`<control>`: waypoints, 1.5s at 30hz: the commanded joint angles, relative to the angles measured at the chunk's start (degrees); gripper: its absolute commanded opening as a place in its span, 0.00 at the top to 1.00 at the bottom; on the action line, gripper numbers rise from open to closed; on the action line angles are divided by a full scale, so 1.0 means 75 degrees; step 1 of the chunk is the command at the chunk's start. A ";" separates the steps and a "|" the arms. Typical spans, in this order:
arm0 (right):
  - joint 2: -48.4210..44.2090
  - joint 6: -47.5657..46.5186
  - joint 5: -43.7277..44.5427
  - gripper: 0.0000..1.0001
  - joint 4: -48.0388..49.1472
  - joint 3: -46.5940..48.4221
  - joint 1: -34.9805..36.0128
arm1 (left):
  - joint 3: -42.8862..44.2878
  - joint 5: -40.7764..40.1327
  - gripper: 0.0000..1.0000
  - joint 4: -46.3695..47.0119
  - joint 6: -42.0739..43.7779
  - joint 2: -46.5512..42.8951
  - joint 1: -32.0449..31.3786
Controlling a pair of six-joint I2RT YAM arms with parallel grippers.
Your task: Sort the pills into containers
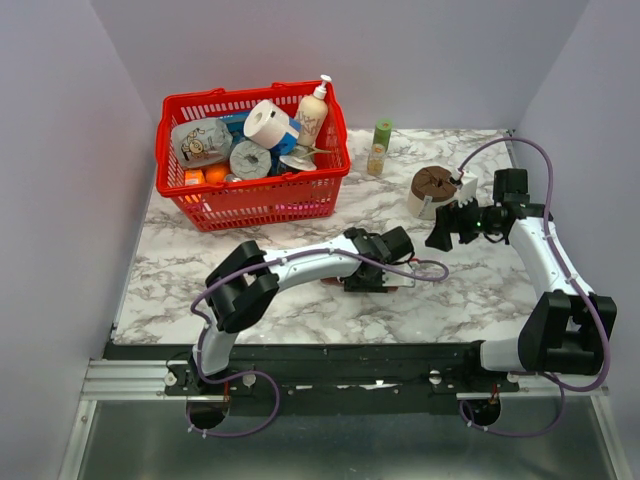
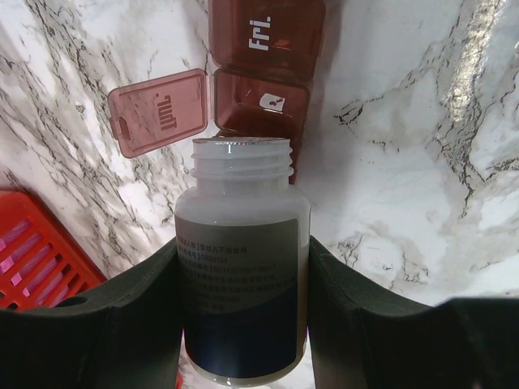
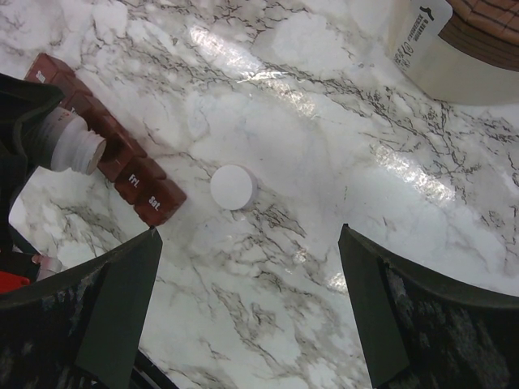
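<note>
My left gripper (image 2: 243, 247) is shut on an uncapped white pill bottle (image 2: 242, 186) with a grey and blue label. Its mouth points at the dark red-brown pill organizer (image 2: 261, 101). The Thu compartment's lid (image 2: 158, 111) is flipped open and one white pill (image 2: 272, 103) lies inside. The Fri compartment (image 2: 263, 32) is closed. In the top view the left gripper (image 1: 385, 262) is over the organizer (image 1: 330, 283). My right gripper (image 3: 249, 235) is open and empty above bare table, right of the organizer (image 3: 150, 190). It also shows in the top view (image 1: 448, 226).
The bottle's white cap (image 3: 233, 187) lies on the marble beside the organizer's Sat end. A round cream tub with a brown top (image 1: 430, 192) stands just behind the right gripper. A green-capped bottle (image 1: 380, 147) and a red basket (image 1: 200, 215) of goods stand at the back.
</note>
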 commanded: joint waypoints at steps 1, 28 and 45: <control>-0.0067 -0.0093 -0.0213 0.00 -0.0120 0.0043 -0.0082 | -0.0026 -0.0541 1.00 0.0010 0.0172 0.0018 -0.0180; -0.0066 -0.0128 -0.0295 0.00 -0.0179 0.0067 -0.0152 | -0.0015 -0.1197 1.00 -0.0071 0.0688 0.0334 -0.0660; -0.0055 -0.0128 -0.0365 0.00 -0.0203 0.0079 -0.0187 | 0.0067 -0.1338 1.00 0.0057 0.0535 0.0147 -0.0649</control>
